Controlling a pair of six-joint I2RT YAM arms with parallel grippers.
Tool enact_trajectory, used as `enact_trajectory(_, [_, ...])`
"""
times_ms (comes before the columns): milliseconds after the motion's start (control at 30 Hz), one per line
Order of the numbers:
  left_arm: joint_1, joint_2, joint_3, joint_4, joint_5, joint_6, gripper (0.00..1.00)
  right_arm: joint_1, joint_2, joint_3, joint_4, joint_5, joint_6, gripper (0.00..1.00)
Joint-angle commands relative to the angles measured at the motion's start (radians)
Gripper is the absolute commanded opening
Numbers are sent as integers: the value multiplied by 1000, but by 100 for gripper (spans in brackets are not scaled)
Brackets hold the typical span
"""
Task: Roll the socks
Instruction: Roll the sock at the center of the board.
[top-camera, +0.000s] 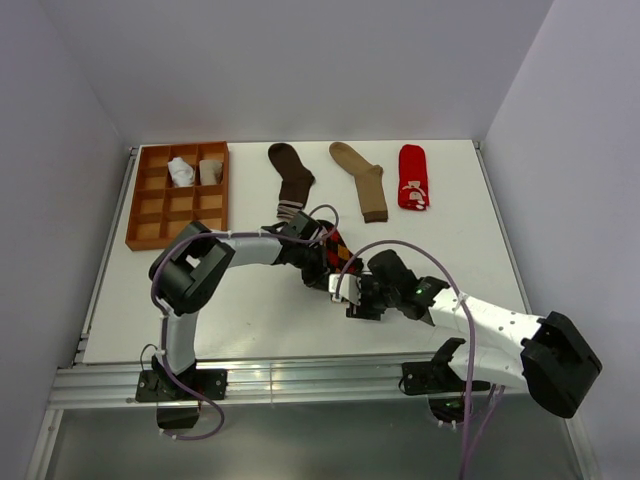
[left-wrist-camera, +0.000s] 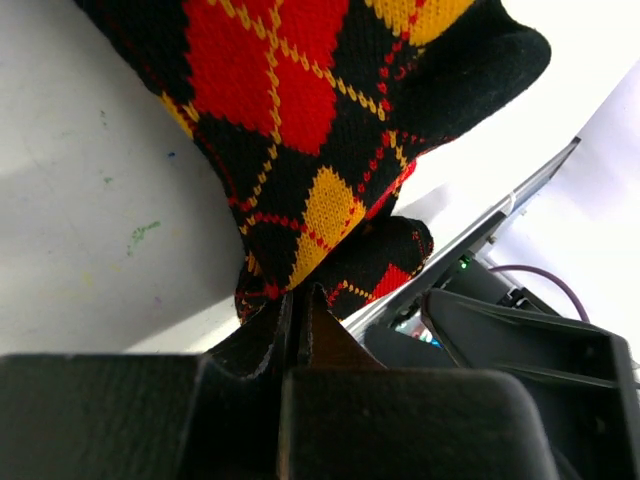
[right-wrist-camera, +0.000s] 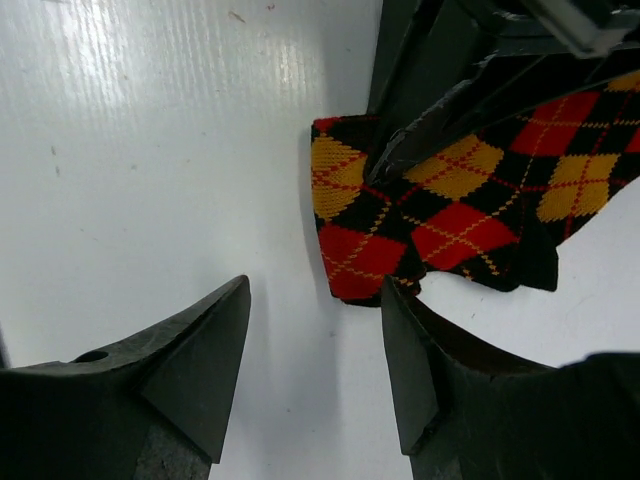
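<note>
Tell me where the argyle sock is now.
Top view: the argyle sock lies mid-table between both grippers, just below the striped cuff of the dark brown sock. The left gripper is pinching its edge; the right gripper stands open beside it.

The white table (top-camera: 250, 310) carries a tray (top-camera: 135, 200) (far left), brown sock (top-camera: 293, 180), tan sock (top-camera: 365, 180), red sock (top-camera: 412, 175).

Argyle sock (right-wrist-camera: 430, 215): black-red-yellow, end folded over, counter (top-camera: 250, 310) centre. Dark brown sock (top-camera: 291, 178) flat, 12 o'clock. Tan sock (top-camera: 361, 178) 1 o'clock. Red sock (top-camera: 413, 177) 2 o'clock. White sock (top-camera: 181, 172), beige sock (top-camera: 209, 172) rolled, 10 o'clock.
</note>
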Motion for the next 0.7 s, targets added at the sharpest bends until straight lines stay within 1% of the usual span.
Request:
enact_trajectory(0, [4,52,-9,-112,-36,21,0,33,-19,-30,128,83,-48,62])
enact_trajectory(167, [4,61,-11,-104,-21,27,0,106,7,-70,213,184,-79,62])
enact_trajectory(433, [9,72,5,-118,-9,45,0,166,91,-76,256,238,-122,61])
enact_trajectory(500, [9,72,6,-122,-7,48,0,172,117,-70,256,240,-119,59])
enact_trajectory(600, [15,70,5,-121,4,54,0,172,151,-59,256,240,-119,52])
enact_trajectory(633, [15,70,6,-124,4,59,0,174,160,-52,257,244,-117,48])
enact_trajectory(667, [17,70,8,-125,8,62,0,174,171,-47,256,249,-115,48])
